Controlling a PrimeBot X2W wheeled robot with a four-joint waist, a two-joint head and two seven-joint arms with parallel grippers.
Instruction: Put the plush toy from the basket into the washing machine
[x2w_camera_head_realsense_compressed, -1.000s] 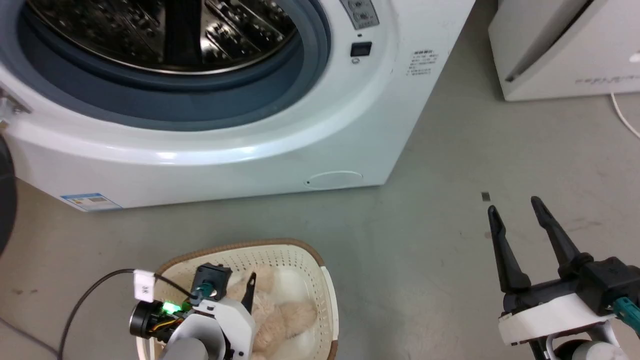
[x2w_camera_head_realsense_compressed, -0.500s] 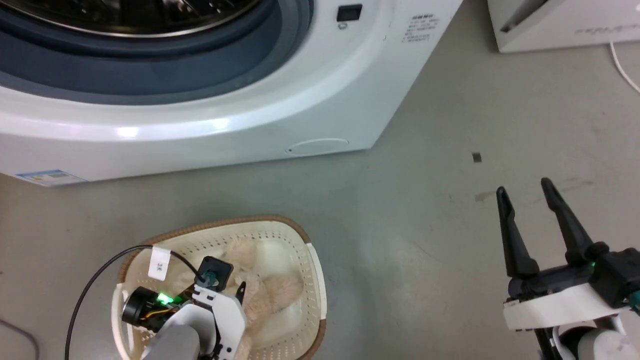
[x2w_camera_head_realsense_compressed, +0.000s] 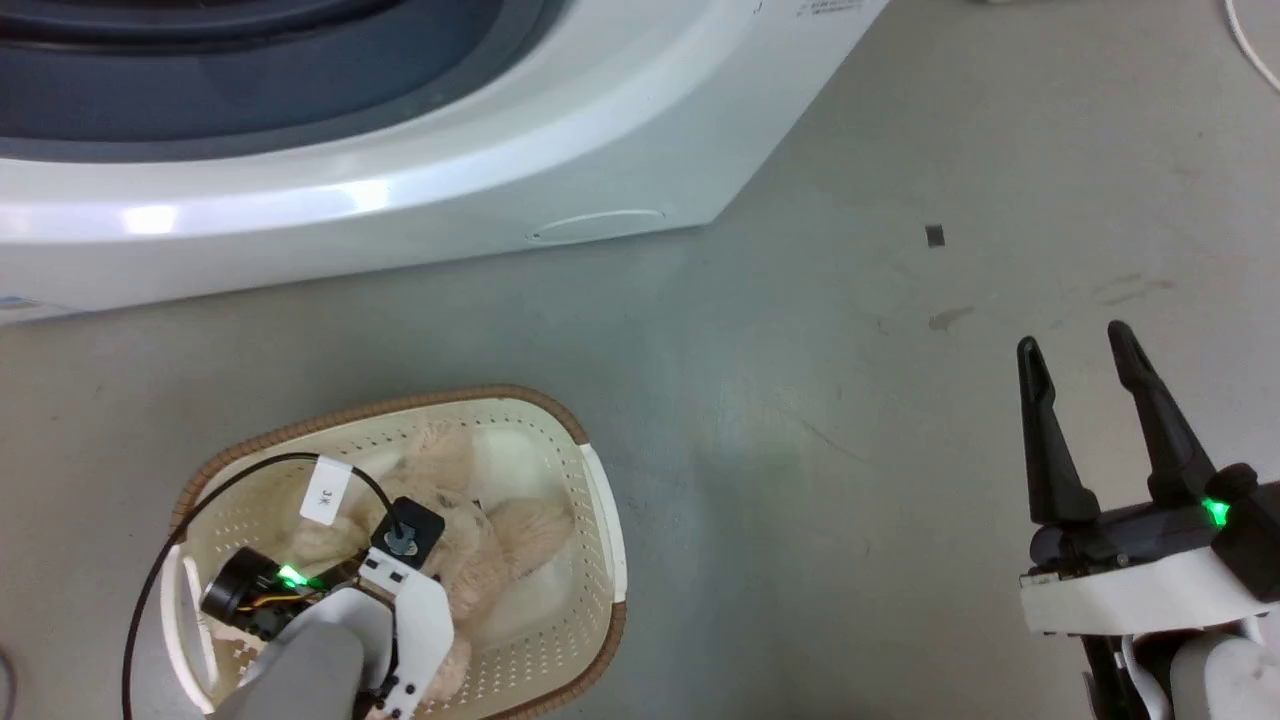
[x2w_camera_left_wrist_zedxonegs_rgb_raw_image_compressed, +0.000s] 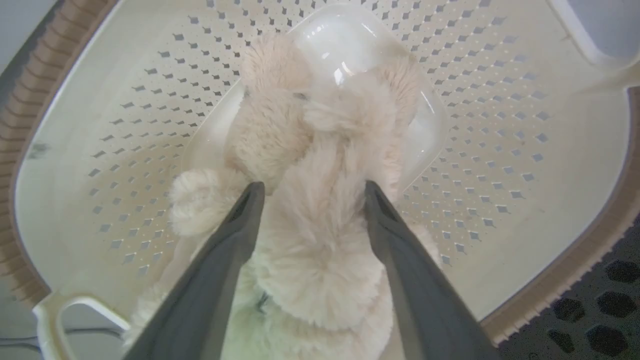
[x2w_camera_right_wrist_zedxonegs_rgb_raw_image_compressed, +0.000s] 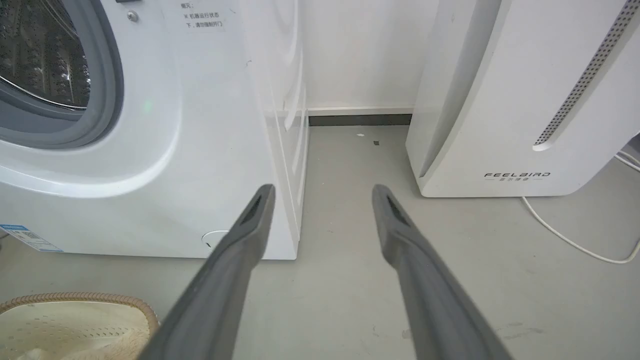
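The basket (x2w_camera_head_realsense_compressed: 400, 403) sits on the grey floor in front of the washing machine (x2w_camera_head_realsense_compressed: 400, 200), with the cream plush toy (x2w_camera_head_realsense_compressed: 520, 520) lying inside. My left arm reaches down into the basket. In the left wrist view my left gripper (x2w_camera_left_wrist_zedxonegs_rgb_raw_image_compressed: 311, 190) is open, its two fingers straddling the fluffy plush toy (x2w_camera_left_wrist_zedxonegs_rgb_raw_image_compressed: 320, 240) above the basket's perforated wall (x2w_camera_left_wrist_zedxonegs_rgb_raw_image_compressed: 500, 125). My right gripper (x2w_camera_head_realsense_compressed: 1075, 345) hovers open and empty over bare floor at the right. The right wrist view has that right gripper (x2w_camera_right_wrist_zedxonegs_rgb_raw_image_compressed: 322, 192) facing the washing machine (x2w_camera_right_wrist_zedxonegs_rgb_raw_image_compressed: 175, 150) and a part of the basket rim (x2w_camera_right_wrist_zedxonegs_rgb_raw_image_compressed: 75, 298).
A plain white appliance lettered FEELBIRD (x2w_camera_right_wrist_zedxonegs_rgb_raw_image_compressed: 500, 100) stands right of the washing machine, with a white cable (x2w_camera_right_wrist_zedxonegs_rgb_raw_image_compressed: 575, 240) trailing on the floor beside it. A black cable (x2w_camera_head_realsense_compressed: 150, 560) loops off my left wrist over the basket. A small dark mark (x2w_camera_head_realsense_compressed: 935, 235) is on the floor.
The head camera has tilted down, so the washing machine slid up the picture. My left gripper has sunk lower into the basket onto the plush toy; its finger is now hidden under the wrist.
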